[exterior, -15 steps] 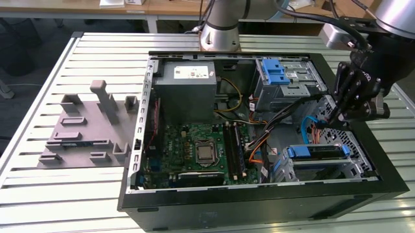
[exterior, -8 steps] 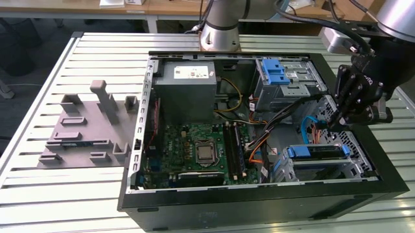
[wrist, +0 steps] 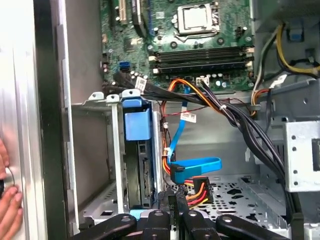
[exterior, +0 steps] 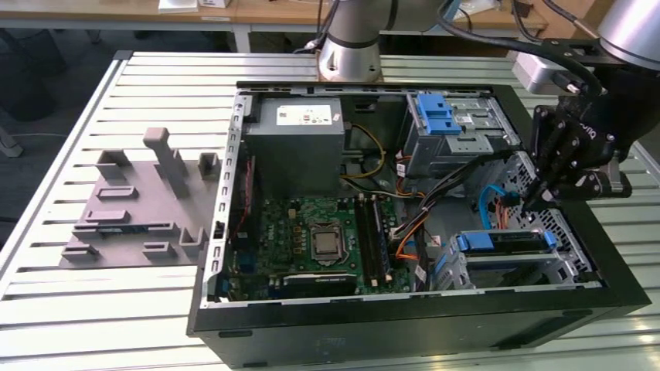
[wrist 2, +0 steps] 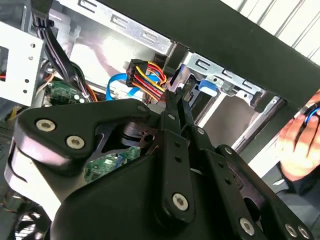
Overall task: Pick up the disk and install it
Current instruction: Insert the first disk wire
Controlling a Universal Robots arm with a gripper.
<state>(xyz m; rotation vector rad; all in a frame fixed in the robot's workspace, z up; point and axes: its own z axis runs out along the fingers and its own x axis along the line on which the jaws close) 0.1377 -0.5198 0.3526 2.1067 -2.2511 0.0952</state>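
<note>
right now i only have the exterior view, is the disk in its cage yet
Observer: Yes. In the first wrist view the disk stands on edge inside the metal cage, with its blue frame at the cage's open end.
Operator: and the jaws, holding anything
Observer: They look closed on something. The gripper sits beside the power connector, apart from the disk.
Operator: anyone near
Observer: A person's hand is just outside the case wall.
</note>
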